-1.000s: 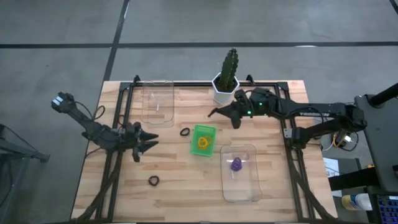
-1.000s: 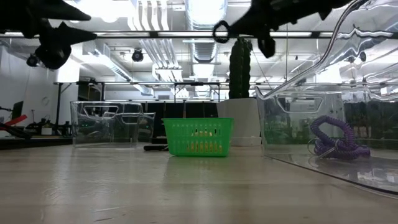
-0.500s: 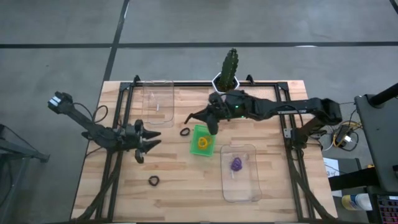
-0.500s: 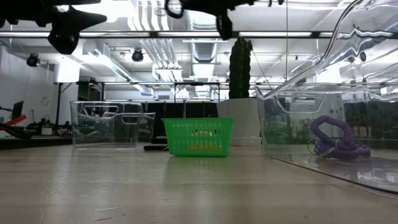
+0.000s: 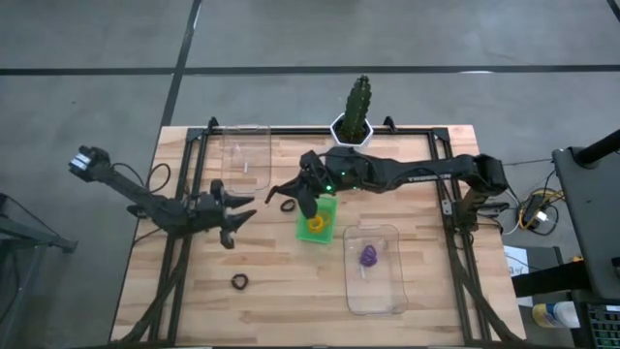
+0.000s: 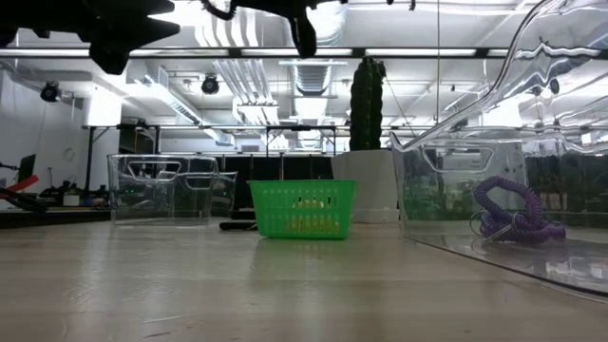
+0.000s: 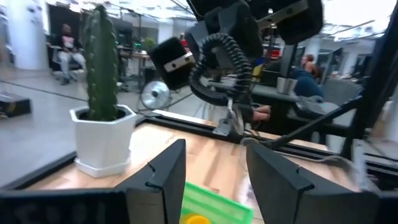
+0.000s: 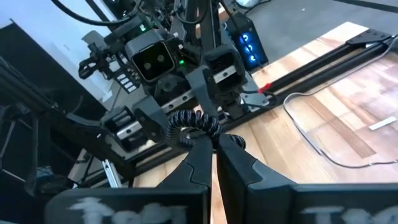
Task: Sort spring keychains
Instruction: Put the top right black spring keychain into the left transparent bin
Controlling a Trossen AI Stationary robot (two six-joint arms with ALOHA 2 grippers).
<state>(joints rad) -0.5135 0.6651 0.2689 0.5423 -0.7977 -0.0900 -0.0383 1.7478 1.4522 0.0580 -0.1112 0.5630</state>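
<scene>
My right gripper point(image 5: 276, 195) reaches from the table's right over the green bin point(image 5: 327, 205), shut on a black spring keychain point(image 8: 189, 122) held high above the table point(image 6: 220, 9). My left gripper point(image 5: 244, 209) stands open just left of it, its fingers point(image 7: 166, 175) empty and facing the right gripper. A yellow keychain point(image 5: 316, 223) lies in the green bin. A purple one point(image 5: 369, 256) lies in the near clear bin. One black keychain point(image 5: 288, 206) lies on the wood beside the green bin, another point(image 5: 239, 281) near the front. My right gripper pinches the black keychain's coil point(image 8: 200, 126) between its two fingertips point(image 8: 198, 154). The fingers come nearly level from the table's right. The keychain sits at their free ends, lifted clear, high above the table.
An empty clear bin point(image 5: 245, 160) stands at the far left. A potted cactus point(image 5: 356, 114) stands at the far edge. The clear bin point(image 5: 376, 291) holding the purple keychain is at the near right. People sit in the room beyond the table.
My right gripper has travelled toward the table's left edge with the black keychain, from near the cactus to above the green bin's left side, staying shut. My left gripper has rolled and shifted slightly toward the far edge, staying open.
</scene>
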